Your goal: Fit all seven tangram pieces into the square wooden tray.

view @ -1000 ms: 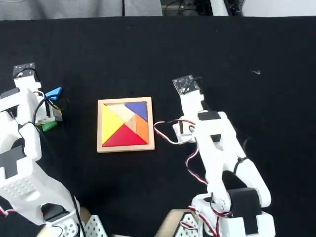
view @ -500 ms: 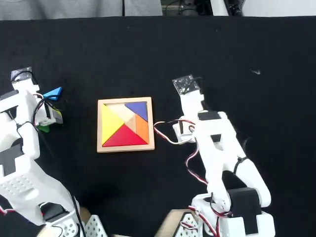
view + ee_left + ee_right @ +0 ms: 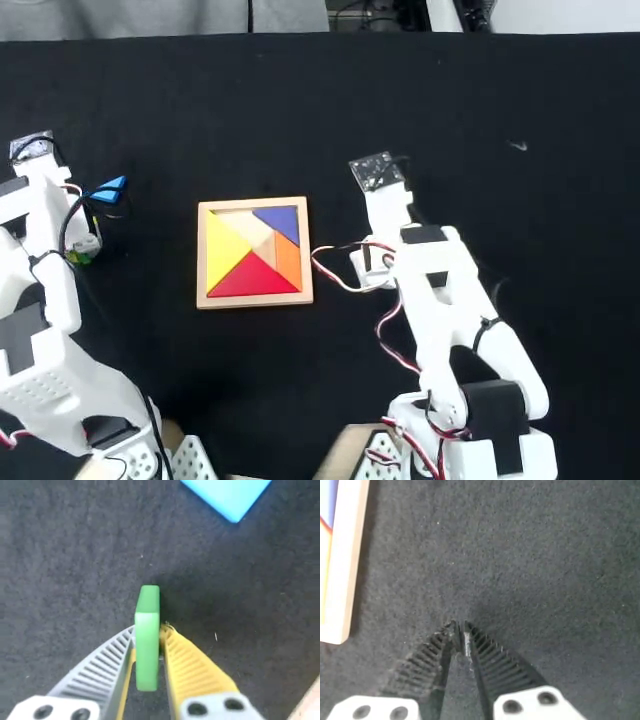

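The square wooden tray (image 3: 203, 250) lies flat on the black worktop (image 3: 500, 100), a little to the left of its middle and well clear of every edge. Inside it a yellow triangle (image 3: 222, 250) fills the side toward the worktop's left edge and a red triangle (image 3: 255, 277) fills the side toward the near edge. A blue triangle (image 3: 280, 220) sits in the tray's far right corner, with an orange piece (image 3: 289, 260) along the right side below it. A pale, wood-coloured patch shows between them, toward the tray's far side. Close to the worktop's left edge, the left hand (image 3: 149, 629) pinches a green piece (image 3: 148, 605) standing on its thin edge, one grey finger and one yellow finger pressed against its two flat faces. I cannot tell whether the piece touches the cloth beneath. In the high view the same green piece (image 3: 78, 258) peeks out beside the left arm. A light blue piece (image 3: 108, 188) lies on the worktop just beyond that hand, toward the far edge and apart from the green one. The right hand (image 3: 459, 632) hangs over bare cloth just beside the tray's right side, its fingertips pressed together with nothing between them, and the tray's pale rim (image 3: 345, 570) is close by.
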Controlling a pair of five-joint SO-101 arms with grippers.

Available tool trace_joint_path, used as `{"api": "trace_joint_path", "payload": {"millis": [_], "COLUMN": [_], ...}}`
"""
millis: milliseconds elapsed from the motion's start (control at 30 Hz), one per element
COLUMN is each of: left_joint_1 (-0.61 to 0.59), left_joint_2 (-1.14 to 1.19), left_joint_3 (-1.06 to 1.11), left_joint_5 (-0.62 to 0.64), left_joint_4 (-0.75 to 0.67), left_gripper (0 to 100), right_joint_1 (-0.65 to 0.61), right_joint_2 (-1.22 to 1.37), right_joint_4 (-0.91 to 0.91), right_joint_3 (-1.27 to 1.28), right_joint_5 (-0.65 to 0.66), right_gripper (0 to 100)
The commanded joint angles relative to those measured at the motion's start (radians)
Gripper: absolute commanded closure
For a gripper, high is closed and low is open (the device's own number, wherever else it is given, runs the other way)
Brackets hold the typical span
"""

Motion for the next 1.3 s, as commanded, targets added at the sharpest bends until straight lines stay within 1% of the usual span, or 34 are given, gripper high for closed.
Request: {"api": "trace_joint_path", "payload": {"millis": [0, 100, 200, 300, 367, 433, 600, 700, 800, 867, 1267], "left_joint_1": [0.104, 0.252, 0.417, 0.550, 0.627, 0.679, 0.742, 0.771, 0.774, 0.773, 0.796], "left_joint_2": [-0.175, -0.255, -0.272, -0.244, -0.199, -0.146, -0.009, 0.063, 0.110, 0.130, 0.180], "left_joint_3": [-0.199, -0.312, -0.366, -0.358, -0.334, -0.314, -0.306, -0.311, -0.311, -0.308, -0.306], "left_joint_5": [-0.051, -0.215, -0.341, -0.356, -0.356, -0.354, -0.350, -0.327, -0.279, -0.272, -0.272], "left_joint_4": [0.221, 0.390, 0.489, 0.493, 0.440, 0.373, 0.250, 0.227, 0.189, 0.166, 0.155], "left_gripper": [97, 97, 97, 97, 97, 97, 97, 97, 97, 97, 97], "right_joint_1": [-0.012, -0.008, 0.025, 0.081, 0.124, 0.167, 0.198, 0.201, 0.201, 0.199, 0.196], "right_joint_2": [-0.007, -0.012, -0.012, -0.013, -0.013, -0.013, -0.005, -0.005, -0.005, -0.005, -0.005], "right_joint_4": [0.011, 0.011, 0.008, 0.003, 0.003, 0.002, -0.031, -0.031, -0.032, -0.032, -0.032], "right_joint_3": [-0.047, -0.048, -0.053, -0.064, -0.079, -0.087, -0.082, -0.084, -0.087, -0.087, -0.087], "right_joint_5": [0.002, 0.002, 0.002, 0.002, 0.000, -0.002, 0.002, 0.002, 0.002, 0.002, 0.002], "right_gripper": [98.7, 98.7, 98.7, 98.7, 98.7, 98.7, 98.7, 98.7, 98.7, 98.7, 98.7]}}
